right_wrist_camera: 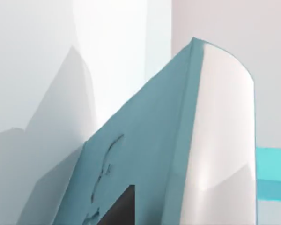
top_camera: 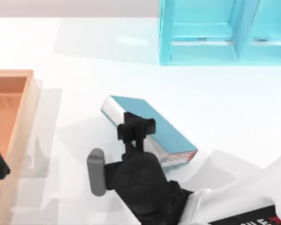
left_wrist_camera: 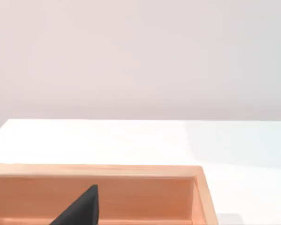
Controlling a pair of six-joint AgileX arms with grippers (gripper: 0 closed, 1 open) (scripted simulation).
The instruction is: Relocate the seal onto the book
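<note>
My right arm reaches in from the lower right of the top view. Its gripper (top_camera: pixel 136 125) hangs over the book (top_camera: pixel 166 127), near the middle of the long edge that faces the arm. The black fingers (top_camera: pixel 126 127) hide what is under them, so I cannot tell if they are spread or pinching something. I cannot see the seal, so I cannot tell where it is.

The book is tilted up on the white worktop (top_camera: pixel 84 56), near the middle. It is turned at a slant, with one end pointing to the top left and the other to the lower right. Its cover is teal. The white page edges face the arm, and there is a bit of red at the lower right corner.

In the right wrist view the book (right_wrist_camera: pixel 150 154) is very close. I see its teal cover and the white page edges beside it.

A light blue shelf (top_camera: pixel 225 30) stands at the far right of the worktop. A wooden tray (top_camera: pixel 25 117) sits at the left edge.

My left arm is parked at the left, over the tray (left_wrist_camera: pixel 131 171). A dark tip of its gripper (left_wrist_camera: pixel 82 208) shows above the tray, and I cannot tell if it is spread.
</note>
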